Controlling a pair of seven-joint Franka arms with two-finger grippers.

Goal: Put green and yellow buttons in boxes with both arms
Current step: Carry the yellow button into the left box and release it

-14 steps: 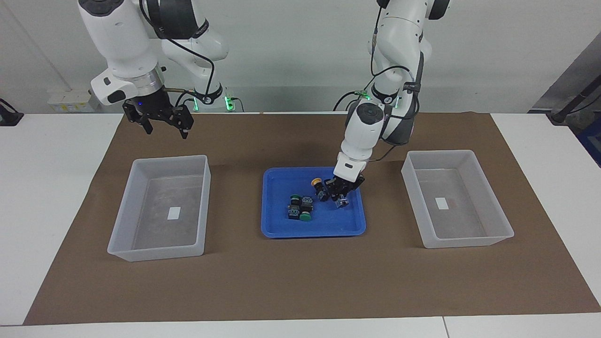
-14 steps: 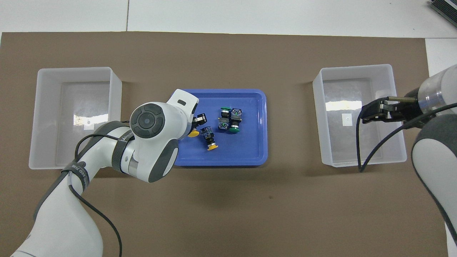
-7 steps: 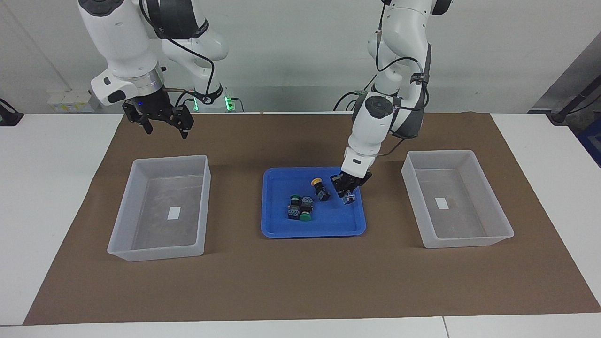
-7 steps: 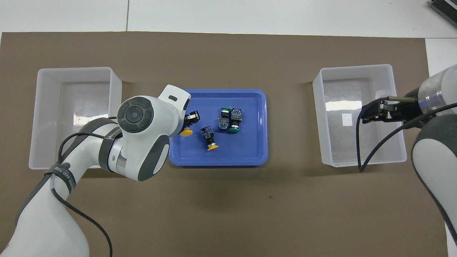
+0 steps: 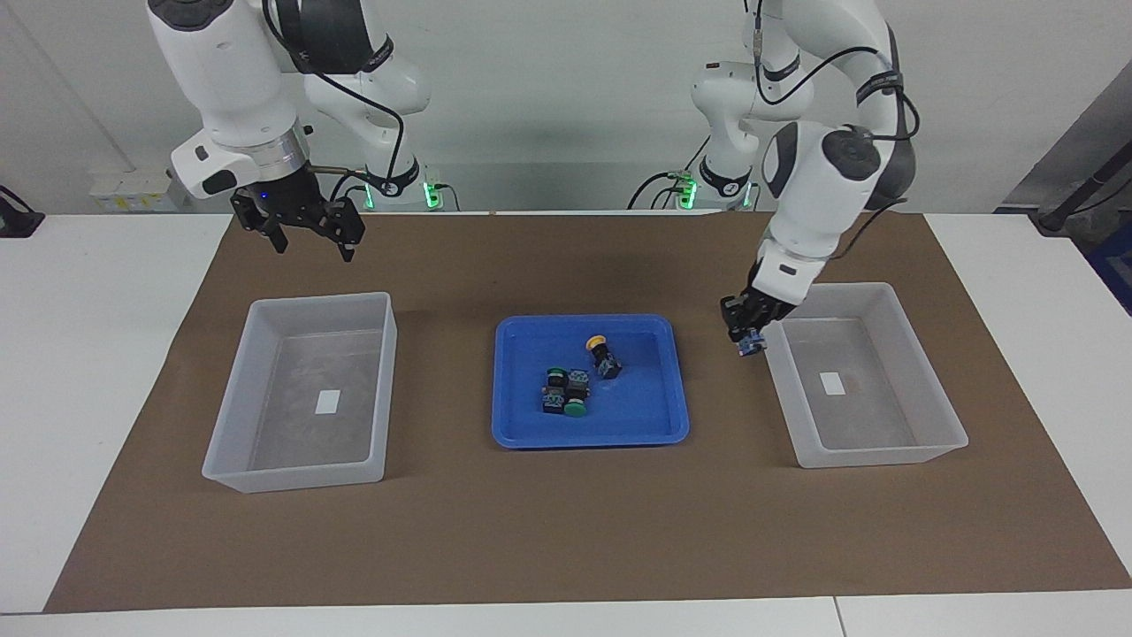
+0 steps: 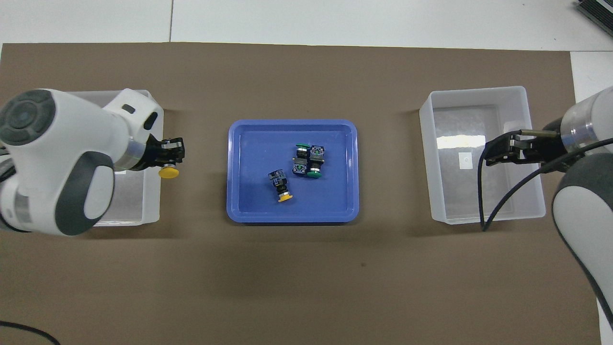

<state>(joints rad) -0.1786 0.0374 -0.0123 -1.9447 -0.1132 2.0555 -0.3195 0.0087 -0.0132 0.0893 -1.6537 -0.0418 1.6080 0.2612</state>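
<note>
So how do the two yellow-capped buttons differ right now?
One yellow-capped push-button switch is gripped in the left tool, raised beside the translucent plastic box at the left arm's end. The other yellow-capped switch lies on its side in the shallow blue tray. Both have black bodies.

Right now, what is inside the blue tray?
The blue tray holds three push buttons: one yellow-capped button lying alone, and two green-capped buttons side by side, touching. Nothing covers the tray's floor.

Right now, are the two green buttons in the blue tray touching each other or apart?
Touching. The overhead view shows the two green buttons lying side by side in the blue tray, bodies pressed together with no gap.
</note>
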